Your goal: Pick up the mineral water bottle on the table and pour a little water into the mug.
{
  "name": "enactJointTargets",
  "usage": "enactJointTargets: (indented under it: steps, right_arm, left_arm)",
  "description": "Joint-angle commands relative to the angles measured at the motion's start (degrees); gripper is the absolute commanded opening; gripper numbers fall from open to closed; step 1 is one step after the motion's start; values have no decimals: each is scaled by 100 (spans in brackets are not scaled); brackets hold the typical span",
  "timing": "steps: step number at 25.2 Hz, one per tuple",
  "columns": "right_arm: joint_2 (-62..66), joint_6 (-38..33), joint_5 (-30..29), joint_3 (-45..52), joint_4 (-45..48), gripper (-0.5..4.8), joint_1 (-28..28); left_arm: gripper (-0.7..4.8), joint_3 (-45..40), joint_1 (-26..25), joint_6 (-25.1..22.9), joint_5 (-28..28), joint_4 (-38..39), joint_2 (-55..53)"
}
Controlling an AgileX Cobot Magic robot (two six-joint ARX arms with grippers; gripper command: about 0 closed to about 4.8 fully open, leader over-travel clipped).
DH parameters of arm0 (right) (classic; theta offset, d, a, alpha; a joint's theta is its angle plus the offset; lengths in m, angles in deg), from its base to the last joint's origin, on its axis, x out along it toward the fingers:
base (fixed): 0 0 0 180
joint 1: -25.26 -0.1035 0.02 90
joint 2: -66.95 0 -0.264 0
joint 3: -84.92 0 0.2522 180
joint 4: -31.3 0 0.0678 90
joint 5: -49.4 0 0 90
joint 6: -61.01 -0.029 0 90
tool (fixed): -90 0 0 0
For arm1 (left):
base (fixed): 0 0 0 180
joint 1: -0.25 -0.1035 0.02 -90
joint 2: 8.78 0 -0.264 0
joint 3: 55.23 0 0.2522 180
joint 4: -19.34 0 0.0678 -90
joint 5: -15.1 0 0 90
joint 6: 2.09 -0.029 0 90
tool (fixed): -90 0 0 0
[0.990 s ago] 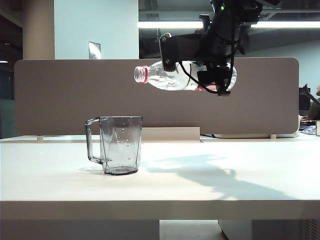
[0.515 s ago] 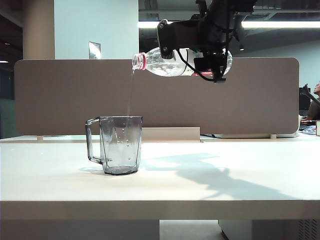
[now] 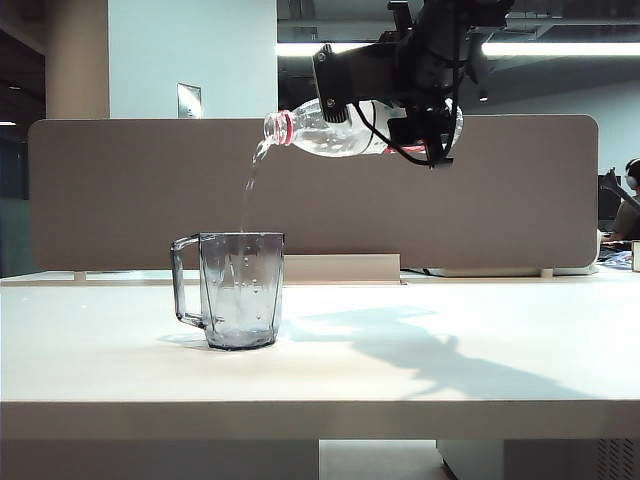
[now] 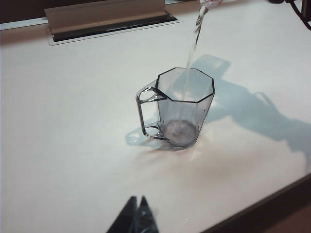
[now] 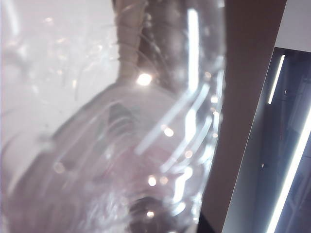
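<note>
Pouring is the step in hand. Exterior view: my right tool (image 3: pixel 425 125) is clamped around the body of the mineral water bottle (image 3: pixel 340 128), held high over the table (image 3: pixel 450 340) and tipped a little past level, mouth to the left and slightly down. A thin stream of water (image 3: pixel 250 185) falls from the mouth into the mug (image 3: pixel 238 290), which stands upright on the table below, handle to the left. Only a shallow layer shows at the mug's bottom, as far as I can judge.

Left wrist view: my left tool (image 4: pixel 137 218) hangs well apart on the near side of the mug (image 4: pixel 182 107), its tips together, closed on nothing. The stream (image 4: pixel 193 43) enters inside the mug's rim; no splash shows on the table (image 4: pixel 73 121) around it.

Right wrist view: the bottle (image 5: pixel 121 145) fills the picture, blurred and full of glare; my own fingers cannot be made out here.

Next move, as I judge it: only a little is wanted, so roll the bottle back upright soon, mouth kept over the mug until the stream breaks, then set it down clear of the mug.
</note>
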Motion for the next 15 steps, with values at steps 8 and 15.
enactJointTargets:
  steps: [8,15]
  right_arm:
    - [-42,-24,-15,-46,166,230,-2]
    - [-42,-262,-22,-39,74,230,-2]
  left_arm:
    - [-5,28,-7,-2,17,-48,0]
    - [-5,28,-7,-2,17,-48,0]
